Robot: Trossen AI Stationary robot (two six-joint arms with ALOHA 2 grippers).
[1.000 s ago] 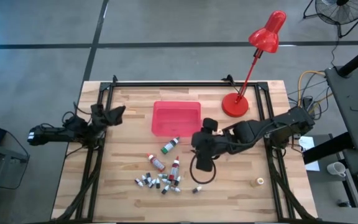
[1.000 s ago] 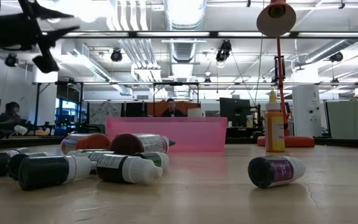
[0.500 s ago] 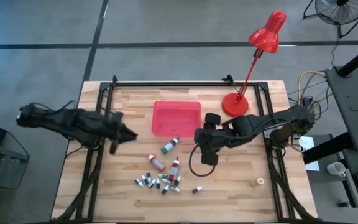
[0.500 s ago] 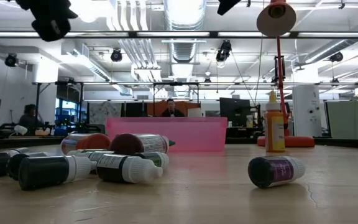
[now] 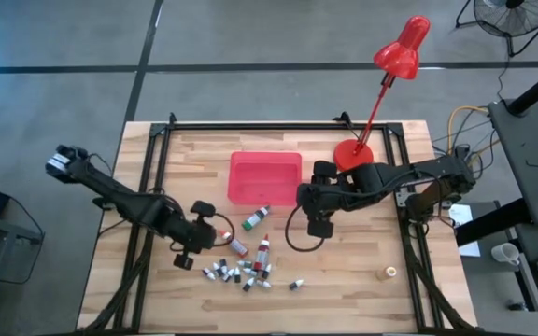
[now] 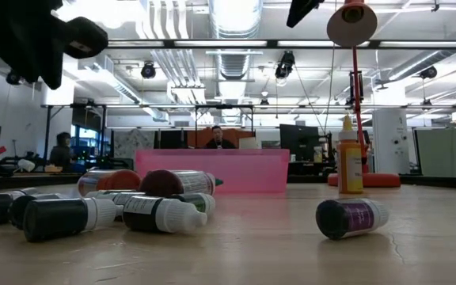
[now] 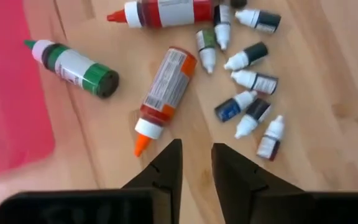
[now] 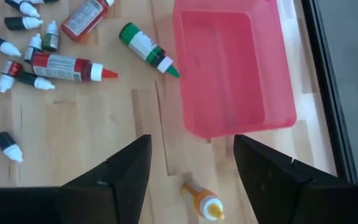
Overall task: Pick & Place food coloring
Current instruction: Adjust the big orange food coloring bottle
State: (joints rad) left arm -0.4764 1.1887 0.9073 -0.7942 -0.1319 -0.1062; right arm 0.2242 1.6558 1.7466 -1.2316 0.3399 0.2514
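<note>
So the left gripper is out over the table just beside the pile of food coloring, on the pile's left in the high view. Its wrist camera shows the 2 fingers only a narrow gap apart with nothing between them, nose pointing at the orange-tipped tube.

The food coloring is mostly loose on the wood in front of the red tray: a green-capped tube lies just off the tray's front edge, a red-tipped tube and the orange one sit a bit nearer the front, and a cluster of little white-capped vials is scattered around them, some touching. 1 vial lies on its own to the right of the bunch.

The right gripper hangs near the tray's right front corner, jaws spread wide and empty. In its wrist view a yellow-orange bottle sits between the fingers. The red lamp stands at the back right.
</note>
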